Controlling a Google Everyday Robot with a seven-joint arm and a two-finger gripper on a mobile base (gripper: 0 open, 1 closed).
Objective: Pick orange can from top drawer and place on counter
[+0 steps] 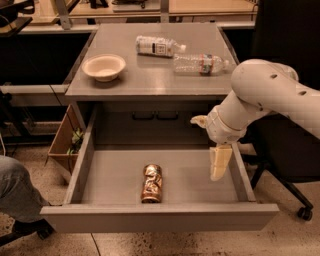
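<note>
One grey metal cabinet (pixel 150 114) stands on a speckled floor (pixel 285 242), with light wooden desks (pixel 210 6) at 12 o'clock and a black office chair (pixel 287 157) at 3 o'clock. Its smooth worktop (pixel 150 77) carries one pale bowl (pixel 103 66) and two clear plastic bottles (pixel 159 46) (pixel 200 64), both lying down. One top drawer (pixel 160 217) is pulled open at 6 o'clock. One dented orange can (pixel 151 183) lies on the drawer's floor near the front panel. The gripper (pixel 205 149) hangs at the drawer's right side, at 2 o'clock from the can and well apart from it, with its fingers spread and holding nothing.
</note>
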